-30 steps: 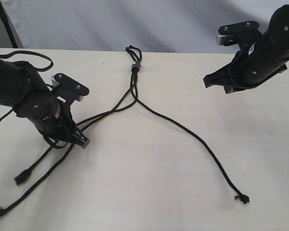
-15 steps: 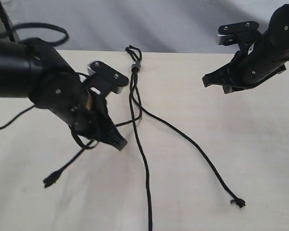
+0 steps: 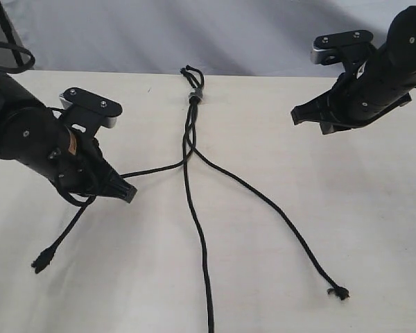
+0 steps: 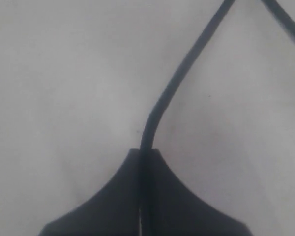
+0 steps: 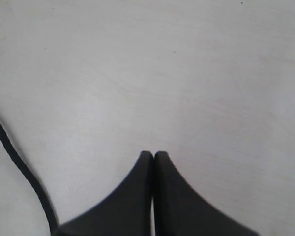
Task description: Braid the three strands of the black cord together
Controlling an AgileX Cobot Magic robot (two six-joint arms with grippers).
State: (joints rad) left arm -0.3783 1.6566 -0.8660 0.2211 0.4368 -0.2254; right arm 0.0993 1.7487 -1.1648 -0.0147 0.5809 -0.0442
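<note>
At the bottom edge, the middle strand (image 3: 197,236) is cut off.

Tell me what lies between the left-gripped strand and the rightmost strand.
The middle strand, lying loose on the table; the rest of that stretch is bare. The exterior view shows it.

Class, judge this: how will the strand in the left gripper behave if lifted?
Probably floppy: the strand curves and its tail droops below the left gripper. Likely light and thin, so it may slip unless pinched firmly.
</note>
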